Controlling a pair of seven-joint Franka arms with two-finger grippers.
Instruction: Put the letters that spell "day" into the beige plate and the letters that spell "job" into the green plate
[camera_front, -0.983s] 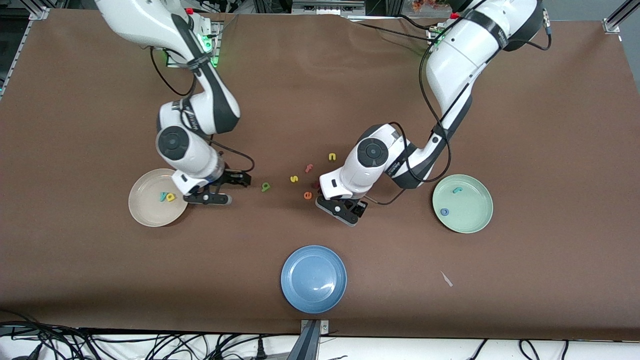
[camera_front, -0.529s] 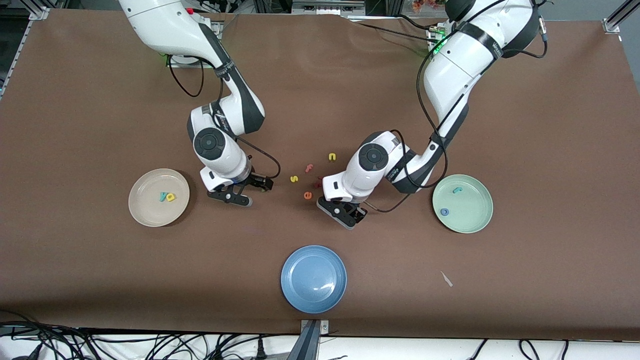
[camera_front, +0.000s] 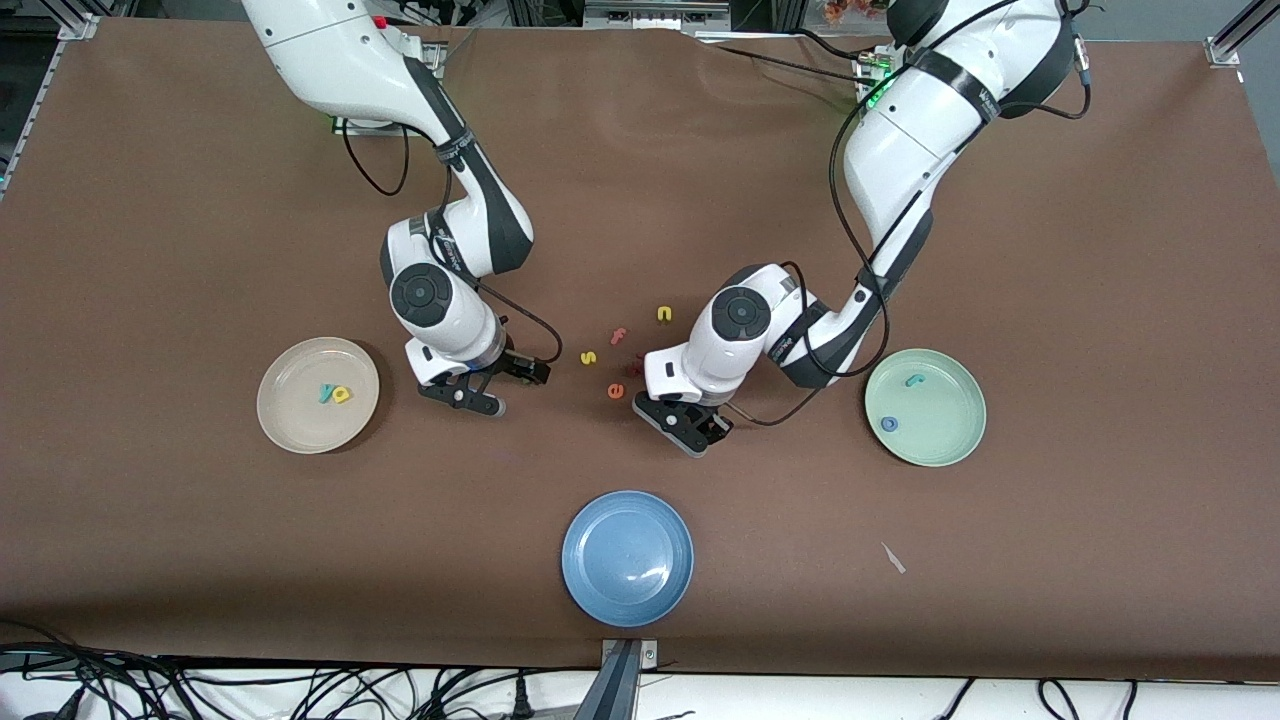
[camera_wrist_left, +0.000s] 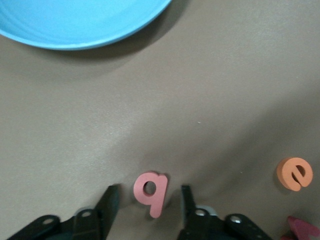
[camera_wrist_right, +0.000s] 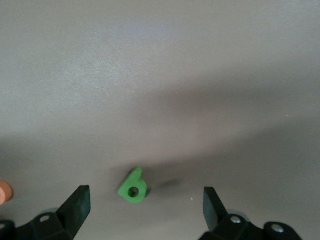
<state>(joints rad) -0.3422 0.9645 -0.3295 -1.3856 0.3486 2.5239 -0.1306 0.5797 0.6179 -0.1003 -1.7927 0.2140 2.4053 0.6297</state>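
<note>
The beige plate (camera_front: 290, 420) holds a teal "y" (camera_front: 326, 392) and a yellow "a" (camera_front: 342, 394). A teal "j" (camera_front: 913, 380) and a blue "o" (camera_front: 888, 424) lie in the green plate (camera_front: 945, 440). My left gripper (camera_front: 685, 420) is low at the table's middle. In the left wrist view, the salmon "b" (camera_wrist_left: 150, 192) lies flat between the half-narrowed fingers of the left gripper (camera_wrist_left: 148, 200), with gaps on both sides. My right gripper (camera_front: 495, 385) stands wide open over the green "d" (camera_wrist_right: 133, 187), which lies on the table between the fingers of the right gripper (camera_wrist_right: 145, 200). Both letters are hidden in the front view.
Loose letters lie between the two grippers: a yellow "s" (camera_front: 588, 357), a pink "f" (camera_front: 619, 336), a yellow "n" (camera_front: 664, 314) and an orange "e" (camera_front: 616, 391). A blue plate (camera_front: 627, 557) sits nearer the front camera. A paper scrap (camera_front: 893, 558) lies toward the left arm's end.
My right arm has swung from beside the beige plate toward the middle, ending over the green "d". The left gripper's fingers have narrowed around the salmon "b".
</note>
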